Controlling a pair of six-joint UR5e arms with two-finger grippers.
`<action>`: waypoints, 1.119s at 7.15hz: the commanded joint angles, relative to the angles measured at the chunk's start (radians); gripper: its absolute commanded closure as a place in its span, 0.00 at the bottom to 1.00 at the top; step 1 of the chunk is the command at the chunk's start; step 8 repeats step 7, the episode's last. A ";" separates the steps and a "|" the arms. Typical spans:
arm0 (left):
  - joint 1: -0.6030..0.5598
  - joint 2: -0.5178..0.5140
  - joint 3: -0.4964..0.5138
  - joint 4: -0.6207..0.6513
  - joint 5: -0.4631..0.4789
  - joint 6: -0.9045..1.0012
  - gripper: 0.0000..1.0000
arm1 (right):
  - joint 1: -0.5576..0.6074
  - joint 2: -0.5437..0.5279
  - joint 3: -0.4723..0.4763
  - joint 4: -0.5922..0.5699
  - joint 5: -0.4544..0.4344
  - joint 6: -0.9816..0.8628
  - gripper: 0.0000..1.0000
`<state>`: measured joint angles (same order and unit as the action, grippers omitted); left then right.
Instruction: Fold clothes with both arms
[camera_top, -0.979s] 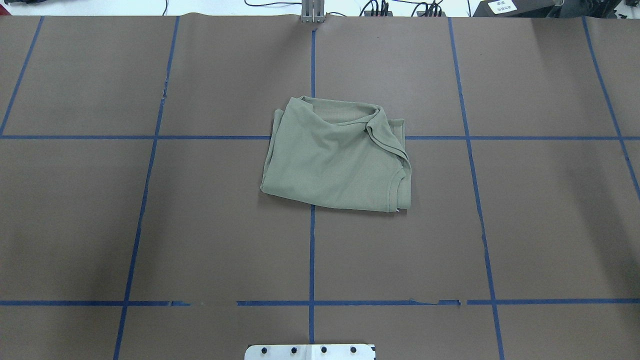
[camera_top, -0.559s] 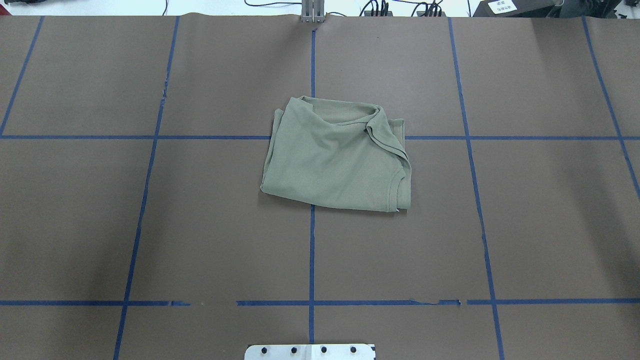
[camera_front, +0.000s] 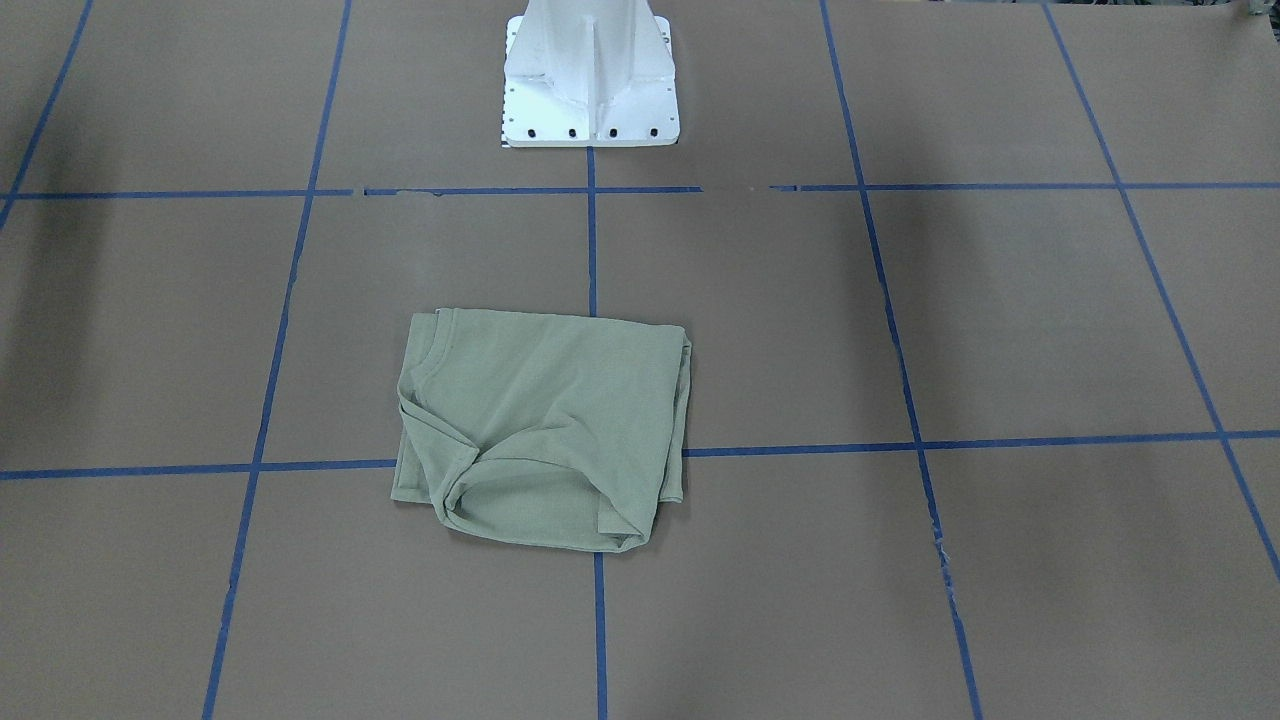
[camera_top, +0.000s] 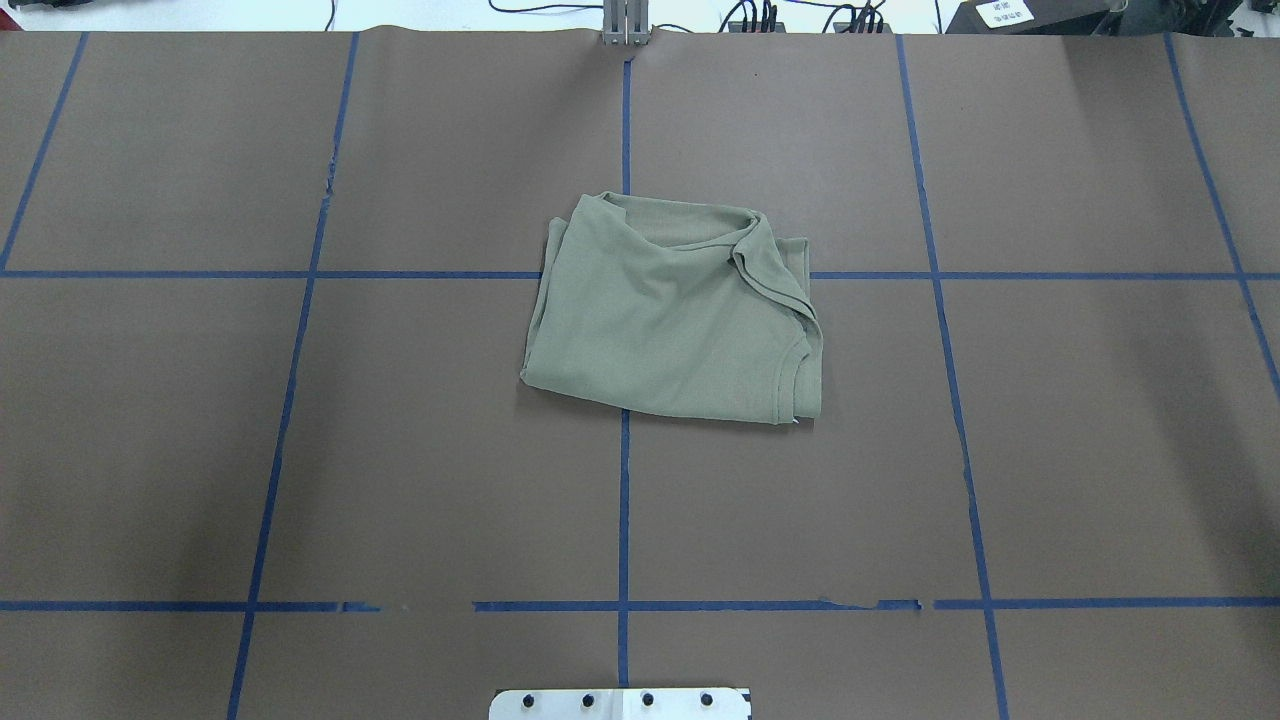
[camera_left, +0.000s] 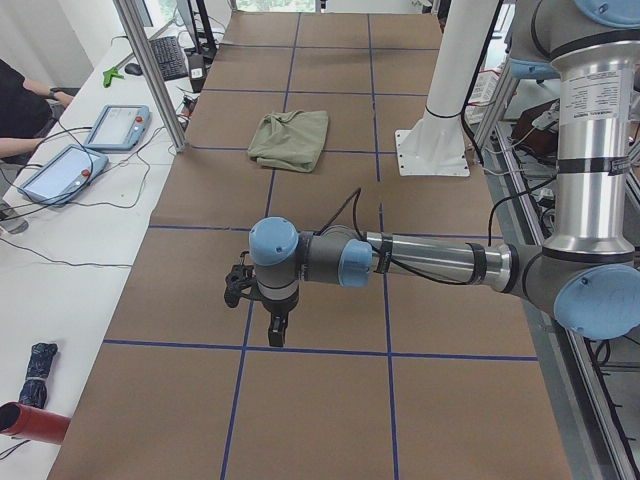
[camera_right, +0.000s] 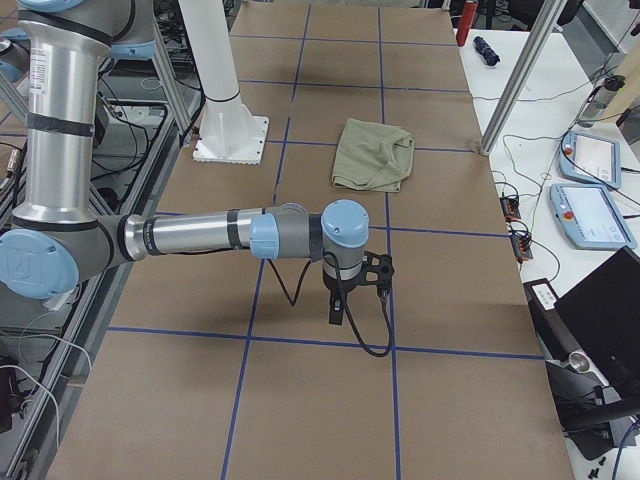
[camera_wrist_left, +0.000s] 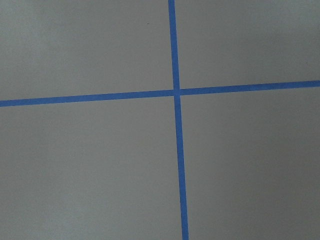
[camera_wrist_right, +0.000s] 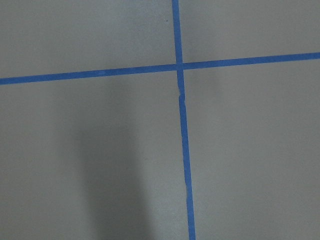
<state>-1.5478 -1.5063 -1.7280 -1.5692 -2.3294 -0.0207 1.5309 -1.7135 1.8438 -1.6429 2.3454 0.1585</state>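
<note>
One folded green shirt (camera_top: 670, 320) lies central on the desk (camera_top: 300, 450); the left tool (camera_left: 275, 328) and right tool (camera_right: 337, 308) hang well apart from it, and I cannot tell whether either is clenched.

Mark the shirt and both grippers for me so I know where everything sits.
shirt (camera_top: 665, 325), overhead view, middle of the folded top layer.
left gripper (camera_left: 276, 336), left side view, at the tips of its black fingers.
right gripper (camera_right: 336, 316), right side view, at the tips of its black fingers.

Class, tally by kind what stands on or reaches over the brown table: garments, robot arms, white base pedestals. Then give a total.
Green shirt: 1
Robot arms: 2, left arm and right arm
White pedestal: 1
Total: 4
</note>
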 joint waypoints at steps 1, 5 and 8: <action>0.000 0.000 -0.004 0.000 0.001 -0.001 0.00 | 0.000 0.000 0.000 0.000 0.000 -0.001 0.00; 0.002 -0.003 -0.010 0.000 0.001 -0.002 0.00 | 0.002 0.000 -0.002 0.000 0.000 -0.001 0.00; 0.002 -0.006 -0.010 0.000 0.001 -0.002 0.00 | 0.002 0.000 -0.002 0.000 0.000 -0.002 0.00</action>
